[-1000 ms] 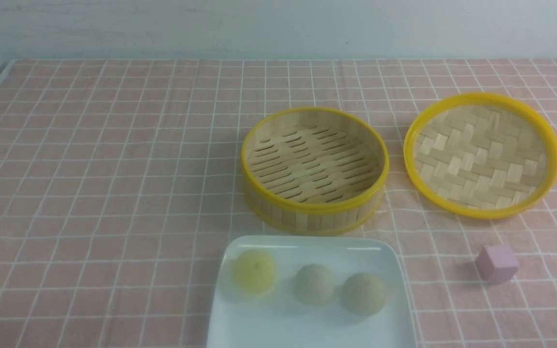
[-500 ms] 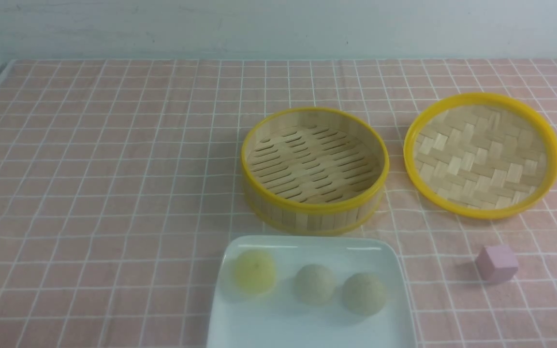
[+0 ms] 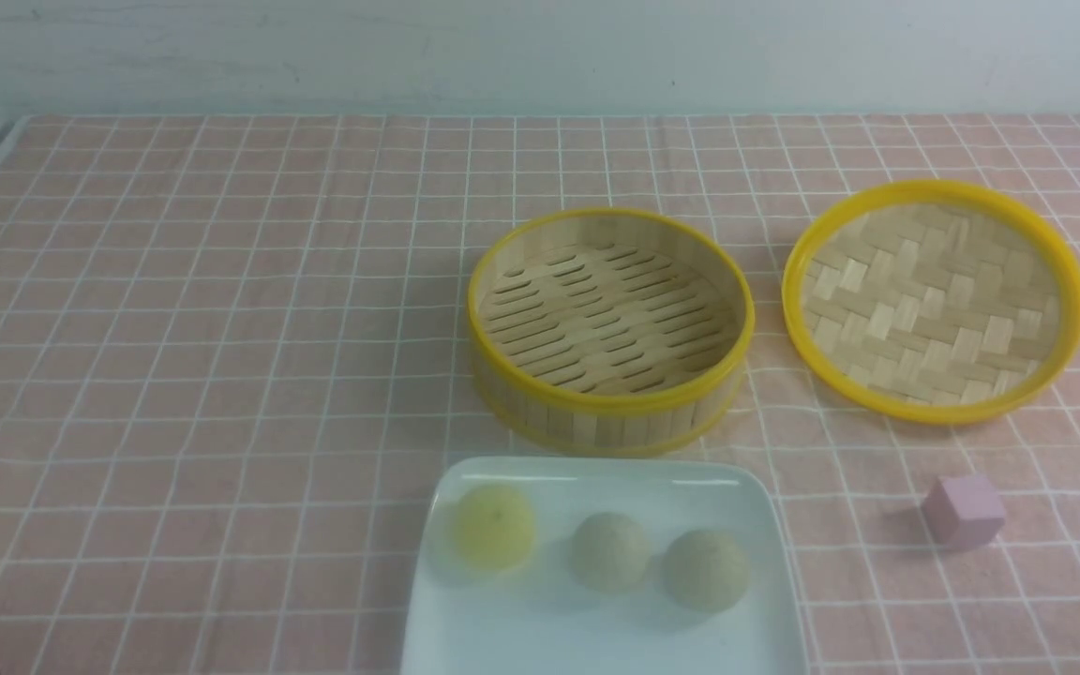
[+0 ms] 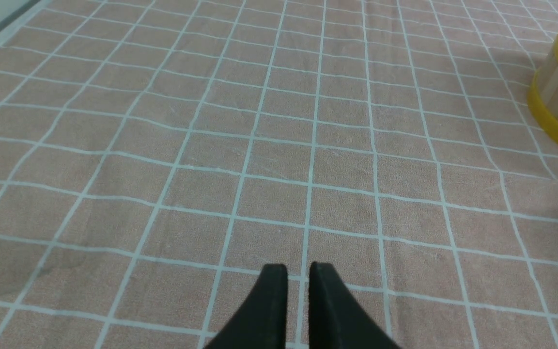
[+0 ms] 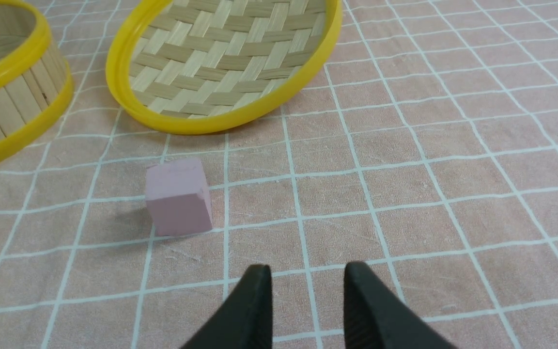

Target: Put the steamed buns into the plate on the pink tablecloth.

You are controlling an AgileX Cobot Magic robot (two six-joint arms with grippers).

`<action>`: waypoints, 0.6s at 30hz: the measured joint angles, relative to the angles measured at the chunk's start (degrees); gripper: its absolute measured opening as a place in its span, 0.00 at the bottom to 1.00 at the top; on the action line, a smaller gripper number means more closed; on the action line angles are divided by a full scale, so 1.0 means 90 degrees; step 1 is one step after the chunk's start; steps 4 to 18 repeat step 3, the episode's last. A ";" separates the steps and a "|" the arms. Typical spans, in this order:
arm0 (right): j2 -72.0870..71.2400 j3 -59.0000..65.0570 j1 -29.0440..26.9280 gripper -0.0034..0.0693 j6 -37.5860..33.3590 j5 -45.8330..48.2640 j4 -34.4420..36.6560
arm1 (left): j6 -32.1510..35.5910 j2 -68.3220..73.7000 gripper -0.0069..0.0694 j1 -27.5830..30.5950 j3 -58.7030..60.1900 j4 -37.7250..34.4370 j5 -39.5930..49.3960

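All three steamed buns sit on the plate (image 3: pixel 596 637), which lies on the pink tablecloth (image 3: pixel 174 356) just in front of the steamer basket (image 3: pixel 609 330): the yellow bun (image 3: pixel 494 526), then the middle bun (image 3: pixel 609 551) and the right-hand bun (image 3: pixel 706 569) in a row. The lid (image 3: pixel 934 300) lies right of the basket, the pink cube (image 3: pixel 963 510) in front of it. The left gripper (image 4: pixel 298 271) is nearly closed, empty; the right gripper (image 5: pixel 307 274) is slightly parted, empty, near the cube.

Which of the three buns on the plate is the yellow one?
The yellow bun, leftmost on the plate; the other two buns are greyish-beige.
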 joint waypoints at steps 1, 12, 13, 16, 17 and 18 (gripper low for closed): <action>0.0000 0.0000 0.0000 0.33 0.0000 0.0000 0.0000 | 0.0000 0.0000 0.22 0.0000 0.0000 0.0000 0.0000; 0.0000 0.0000 0.0000 0.33 0.0000 0.0000 0.0000 | 0.0000 0.0000 0.22 0.0000 0.0000 0.0000 0.0000; 0.0000 0.0000 0.0000 0.33 0.0000 0.0000 0.0000 | 0.0000 0.0000 0.22 0.0000 0.0000 0.0000 0.0000; 0.0000 0.0000 0.0000 0.33 0.0000 0.0000 0.0000 | 0.0000 0.0000 0.22 0.0000 0.0000 0.0000 0.0000; 0.0000 0.0000 0.0000 0.33 0.0000 0.0000 0.0000 | 0.0000 0.0000 0.22 0.0000 0.0000 0.0000 0.0000; 0.0000 0.0000 0.0000 0.33 0.0000 0.0000 0.0000 | 0.0000 0.0000 0.22 0.0000 0.0000 0.0000 0.0000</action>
